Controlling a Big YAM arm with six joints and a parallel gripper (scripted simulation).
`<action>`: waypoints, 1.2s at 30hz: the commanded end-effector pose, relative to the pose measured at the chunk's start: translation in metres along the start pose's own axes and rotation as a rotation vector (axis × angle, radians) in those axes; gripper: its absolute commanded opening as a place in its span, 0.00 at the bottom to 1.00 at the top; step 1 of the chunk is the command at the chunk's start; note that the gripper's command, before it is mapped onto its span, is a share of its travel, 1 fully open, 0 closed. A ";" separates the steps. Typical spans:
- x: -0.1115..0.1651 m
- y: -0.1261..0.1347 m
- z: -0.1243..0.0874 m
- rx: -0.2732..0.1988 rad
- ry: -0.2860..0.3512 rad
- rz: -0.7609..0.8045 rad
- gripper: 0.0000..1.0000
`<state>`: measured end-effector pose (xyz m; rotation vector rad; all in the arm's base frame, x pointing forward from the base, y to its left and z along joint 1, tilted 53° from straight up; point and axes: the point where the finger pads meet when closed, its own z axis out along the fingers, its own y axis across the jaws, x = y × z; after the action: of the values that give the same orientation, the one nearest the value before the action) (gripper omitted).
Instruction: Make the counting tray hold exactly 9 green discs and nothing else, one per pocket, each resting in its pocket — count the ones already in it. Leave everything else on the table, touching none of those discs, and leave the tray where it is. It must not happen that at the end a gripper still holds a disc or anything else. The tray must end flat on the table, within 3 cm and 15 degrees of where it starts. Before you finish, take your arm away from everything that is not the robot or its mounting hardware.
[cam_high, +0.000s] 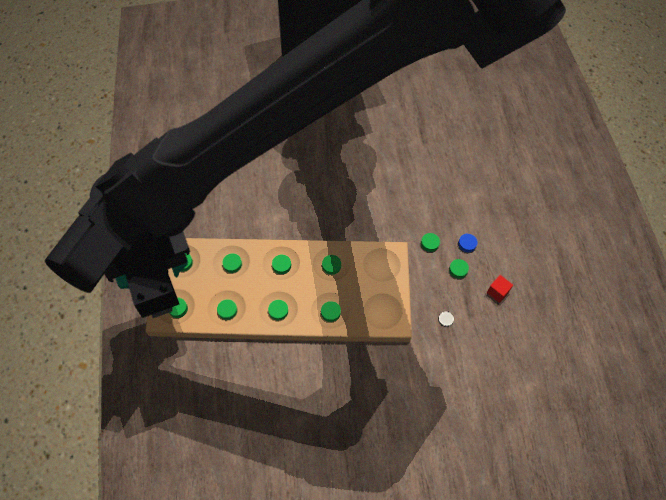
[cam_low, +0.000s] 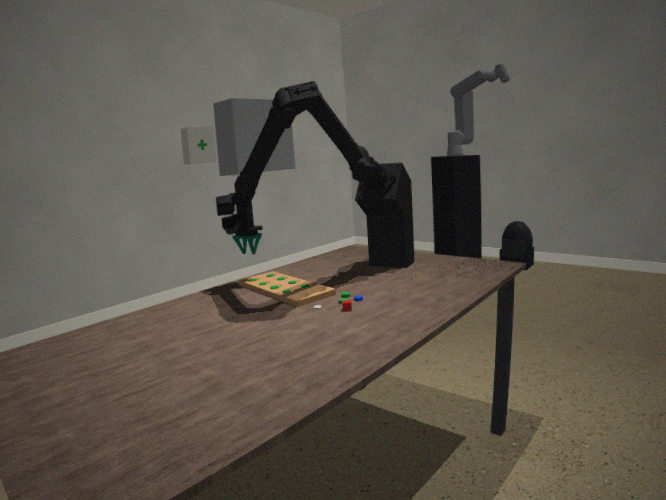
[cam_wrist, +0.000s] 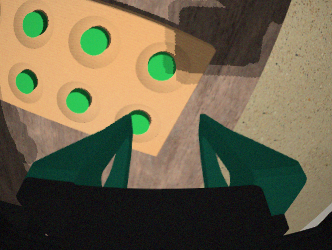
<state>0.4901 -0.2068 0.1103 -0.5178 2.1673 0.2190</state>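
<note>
The gripper (cam_low: 247, 246) is held above the tray's (cam_high: 301, 331) left end, its fingers partly parted and nothing gripped. Eight green discs (cam_high: 281, 263) are seated in pockets; the two rightmost pockets (cam_high: 381, 264) are unfilled. Four loose discs (cam_high: 458, 268) are seen right of the tray.

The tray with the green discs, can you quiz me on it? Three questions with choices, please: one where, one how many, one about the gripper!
1. Where is the gripper?
A. Above the tray's left end
B. Over the red cube
C. On the floor

2. How many pockets have no disc?
A. None
B. Two
C. Five

3. What is the gripper holding?
A. A white disc
B. The tray
C. Nothing

Answers: 1 A, the exterior view shows it raised there. 2 B, the two right pockets are bare. 3 C, its fingers stand open with nothing between.
</note>
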 end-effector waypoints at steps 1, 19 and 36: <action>0.004 0.004 0.002 -0.009 0.003 0.000 0.44; -0.219 0.044 -0.041 0.326 -0.233 -0.051 0.44; -0.307 0.092 -0.080 0.391 -0.380 0.002 0.44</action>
<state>0.5577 -0.0751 0.3555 -0.2511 1.8661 -0.1112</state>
